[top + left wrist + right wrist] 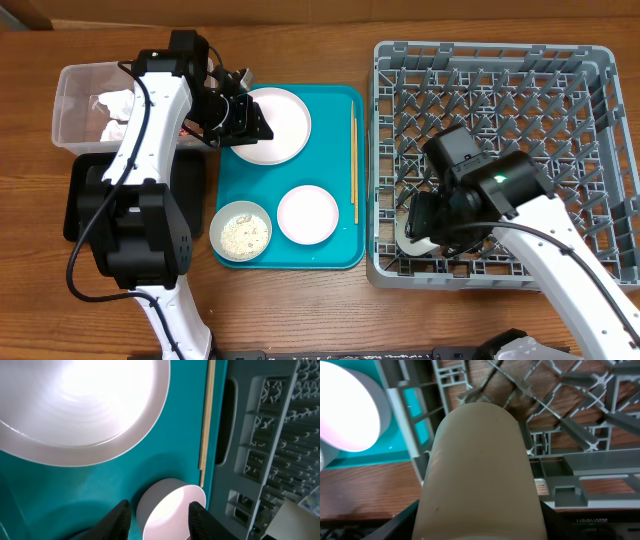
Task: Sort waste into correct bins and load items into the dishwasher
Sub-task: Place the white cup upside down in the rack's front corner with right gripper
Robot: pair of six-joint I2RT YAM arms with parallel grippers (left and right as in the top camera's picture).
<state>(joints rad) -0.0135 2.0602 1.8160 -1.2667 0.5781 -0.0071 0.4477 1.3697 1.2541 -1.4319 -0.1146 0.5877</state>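
Right fingers (402, 529): clamped on cup (480, 470), one on each side; the cup fills the wrist view. Overhead, the cup sits low inside the near-left corner of the rack (500, 60), just inside the wall, with pegs close around it. Cannot tell if it touches the lattice floor.

Left fingers (120, 520): partly open and empty, over the left rim of the plate (275, 125) on the teal tray (340, 255). The empty bowl (308, 213) shows in their gap in the wrist view, but lies apart from them. Rice bowl (240, 232) just beside it. Chopsticks (354, 165) lie along the tray's right edge, next to the rack wall.

Tub (75, 90) with napkins (115, 105) on the bench left of the plate; black tray (75, 205) partly under the left arm.
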